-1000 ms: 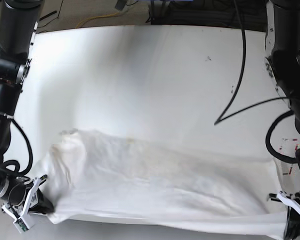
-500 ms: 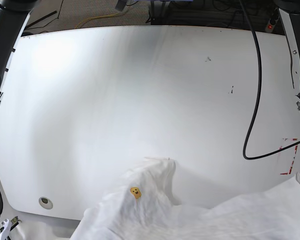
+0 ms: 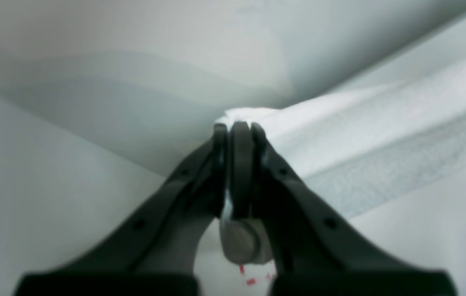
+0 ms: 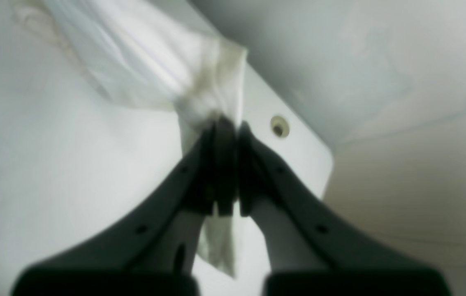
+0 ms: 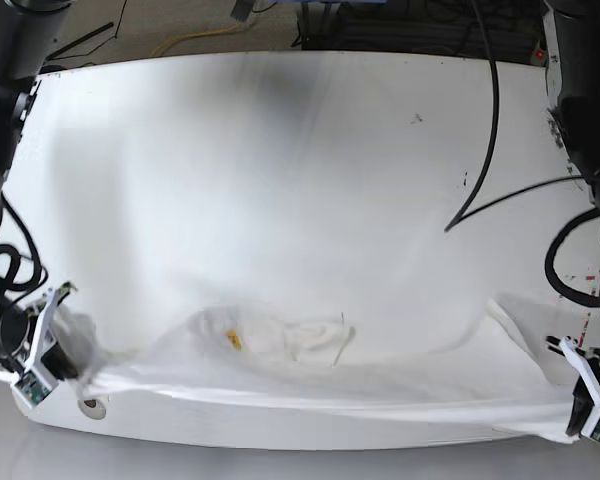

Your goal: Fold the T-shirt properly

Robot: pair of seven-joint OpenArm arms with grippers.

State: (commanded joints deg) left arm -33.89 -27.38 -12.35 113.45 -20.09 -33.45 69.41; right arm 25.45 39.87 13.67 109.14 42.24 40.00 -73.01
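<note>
The white T-shirt (image 5: 310, 375) lies stretched in a low band along the table's near edge, with a small yellow print spot (image 5: 234, 340) showing in its bunched middle. My left gripper (image 5: 580, 408) is shut on one end of the shirt at the near right corner; in the left wrist view the fingers (image 3: 237, 139) pinch a folded white edge (image 3: 339, 135). My right gripper (image 5: 52, 350) is shut on the other end at the near left corner; in the right wrist view the fingers (image 4: 222, 139) clamp gathered cloth (image 4: 167, 74).
The white table (image 5: 300, 180) stretches far behind the shirt. A round hole (image 5: 93, 406) sits in the near left corner and shows in the right wrist view (image 4: 279, 126). Black cables (image 5: 490, 150) hang at the right. Red tape marks (image 5: 586, 322) are at the right edge.
Both grippers have come back into view low at the near corners. The shirt, lifted and bunched close to the camera half a second ago, now lies stretched out low along the near edge.
</note>
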